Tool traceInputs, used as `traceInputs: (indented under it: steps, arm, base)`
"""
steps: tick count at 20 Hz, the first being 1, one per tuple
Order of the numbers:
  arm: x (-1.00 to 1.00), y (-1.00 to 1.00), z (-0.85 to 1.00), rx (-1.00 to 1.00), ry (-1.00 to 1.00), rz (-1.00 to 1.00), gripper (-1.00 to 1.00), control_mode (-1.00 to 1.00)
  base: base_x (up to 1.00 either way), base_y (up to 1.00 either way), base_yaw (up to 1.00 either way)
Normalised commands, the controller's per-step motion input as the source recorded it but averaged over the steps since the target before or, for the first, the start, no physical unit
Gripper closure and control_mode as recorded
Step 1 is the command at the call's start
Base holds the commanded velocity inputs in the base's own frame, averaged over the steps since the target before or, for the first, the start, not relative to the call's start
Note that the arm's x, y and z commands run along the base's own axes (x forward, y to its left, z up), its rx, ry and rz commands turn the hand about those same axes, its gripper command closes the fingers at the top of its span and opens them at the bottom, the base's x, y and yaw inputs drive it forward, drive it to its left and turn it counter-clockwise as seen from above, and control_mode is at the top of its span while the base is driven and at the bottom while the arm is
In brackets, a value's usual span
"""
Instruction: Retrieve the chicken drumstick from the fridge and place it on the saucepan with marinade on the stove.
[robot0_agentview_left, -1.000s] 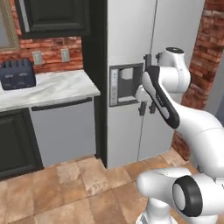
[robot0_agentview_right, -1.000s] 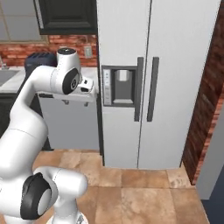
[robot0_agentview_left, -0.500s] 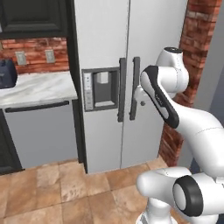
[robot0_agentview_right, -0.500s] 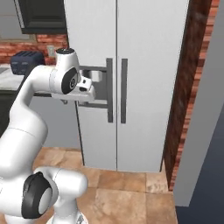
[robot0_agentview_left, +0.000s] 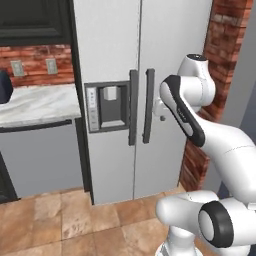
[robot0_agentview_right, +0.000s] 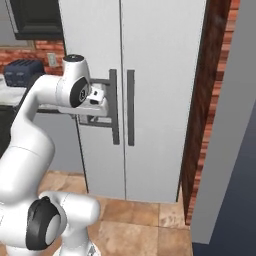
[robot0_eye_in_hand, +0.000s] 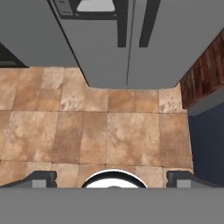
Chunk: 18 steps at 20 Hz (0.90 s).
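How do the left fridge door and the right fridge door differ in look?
The left fridge door carries a dark water dispenser panel; the right fridge door is plain. The left fridge door borders the counter; the right fridge door borders the brick wall. Both are light grey, closed, each with a dark vertical handle.

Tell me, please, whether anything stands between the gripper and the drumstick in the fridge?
Yes: both doors of the fridge are shut, handles together at the centre. The open gripper points down at the floor, holding nothing.
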Motion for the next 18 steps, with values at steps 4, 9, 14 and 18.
traceInputs:
  steps: [4,9,14,18]
  arm:
    - [0.00,0.00,0.00,0.00,0.00,0.00,-1.00,1.00]
    - [0.00,0.00,0.00,0.00,0.00,0.00,-1.00,1.00]
    - [0.00,0.00,0.00,0.00,0.00,0.00,-1.00,1.00]
    - [0.00,0.00,0.00,0.00,0.00,0.00,-1.00,1.00]
  base:
    - [0.56,-0.31,0.02]
    - [0.39,-0.47,0.11]
    - [0.05,-0.46,0.11]
    - [0.00,-0.26,0.09]
